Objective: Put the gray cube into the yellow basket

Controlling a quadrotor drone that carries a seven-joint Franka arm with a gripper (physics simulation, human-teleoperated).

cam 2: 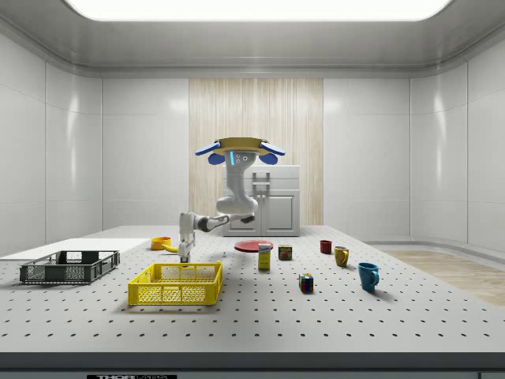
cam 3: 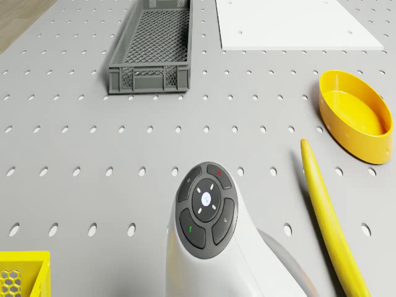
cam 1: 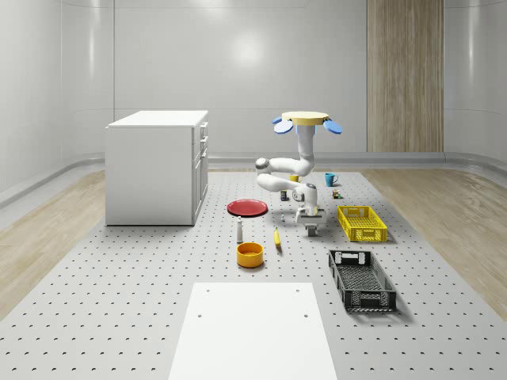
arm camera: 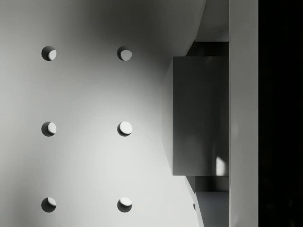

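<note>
The gray cube (cam 1: 313, 230) sits pinched in my claw (cam 1: 312, 228), low over the perforated table (cam 1: 119, 301), just beside the yellow basket (cam 1: 362, 222) on the whole-scene view's right. My drone body (cam 1: 307, 120) hovers above, near the red plate (cam 1: 247, 207) and banana (cam 3: 325, 210).

- Whole-scene camera: high, far back, looking down the desk (cam 1: 119, 301) toward the back wall.
- Side camera: low, at desk edge, facing across.
- Drone camera: forward-down, near the surface.
- Wrist camera: very close, facing the desk.
- Both far views share the yellow basket (cam 1: 362, 222).
</note>
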